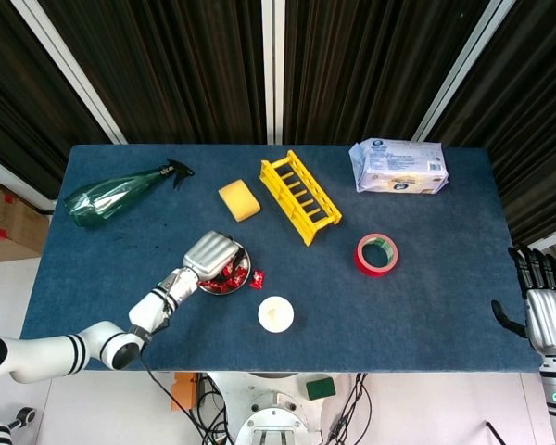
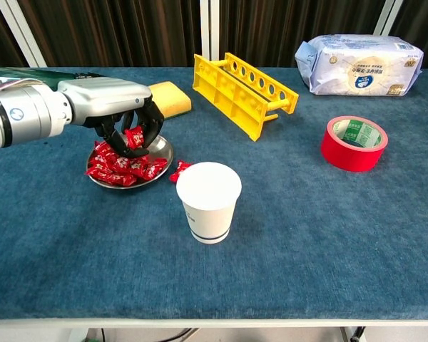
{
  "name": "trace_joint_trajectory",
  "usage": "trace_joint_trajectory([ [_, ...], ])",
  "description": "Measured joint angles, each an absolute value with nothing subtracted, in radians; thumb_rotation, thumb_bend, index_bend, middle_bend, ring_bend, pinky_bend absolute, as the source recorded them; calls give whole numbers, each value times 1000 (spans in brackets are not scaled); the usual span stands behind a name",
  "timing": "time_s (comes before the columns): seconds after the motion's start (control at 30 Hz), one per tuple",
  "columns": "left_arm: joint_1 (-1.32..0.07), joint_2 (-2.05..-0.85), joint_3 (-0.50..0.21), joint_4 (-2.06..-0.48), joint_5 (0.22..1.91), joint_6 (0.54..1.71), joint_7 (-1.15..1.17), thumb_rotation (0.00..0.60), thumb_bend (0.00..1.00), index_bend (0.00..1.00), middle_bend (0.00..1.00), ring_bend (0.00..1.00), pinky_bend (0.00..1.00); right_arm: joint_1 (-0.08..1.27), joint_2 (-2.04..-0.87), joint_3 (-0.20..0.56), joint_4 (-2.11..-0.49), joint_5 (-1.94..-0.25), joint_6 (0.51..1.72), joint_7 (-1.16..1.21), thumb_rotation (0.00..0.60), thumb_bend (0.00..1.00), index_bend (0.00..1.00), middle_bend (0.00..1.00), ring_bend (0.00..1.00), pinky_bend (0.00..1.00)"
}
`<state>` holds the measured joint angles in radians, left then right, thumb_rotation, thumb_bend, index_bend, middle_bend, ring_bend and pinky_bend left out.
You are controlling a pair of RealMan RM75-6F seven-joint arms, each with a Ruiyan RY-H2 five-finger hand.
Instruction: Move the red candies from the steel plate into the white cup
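Red candies [image 2: 121, 167] fill the steel plate [image 2: 163, 149]; left hand [image 2: 118, 114] pinches one above it.

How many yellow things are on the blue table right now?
2: a yellow rectangular sponge lies toward the back, partly behind the left robot hand, and a long yellow plastic rack sits to its right, near the back middle.

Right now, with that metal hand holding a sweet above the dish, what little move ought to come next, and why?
Probably lift the left hand higher until it clears the rim of the white cup. It pinches a red candy above the steel plate, and the cup stands open-mouthed beside the plate. One stray candy lies on the cloth between them, to be fetched later.
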<state>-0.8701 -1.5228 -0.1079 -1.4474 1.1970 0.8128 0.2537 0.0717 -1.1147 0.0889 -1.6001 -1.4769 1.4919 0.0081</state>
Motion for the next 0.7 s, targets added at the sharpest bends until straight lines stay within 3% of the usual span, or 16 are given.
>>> trace_joint_trajectory([
  [0.33, -877, -1435, -129, -1597, 1173, 812, 275, 600, 345, 694, 673, 454, 503, 76, -1114, 89, -1598, -1473, 1481, 11, 600, 301, 0, 0, 0, 0],
  [0.7, -890, -1335, -132, -1879, 1074, 842, 396, 600, 347, 693, 668, 454, 509, 70, -1108, 84, -1601, -1490, 1498, 24, 600, 301, 0, 0, 0, 0],
])
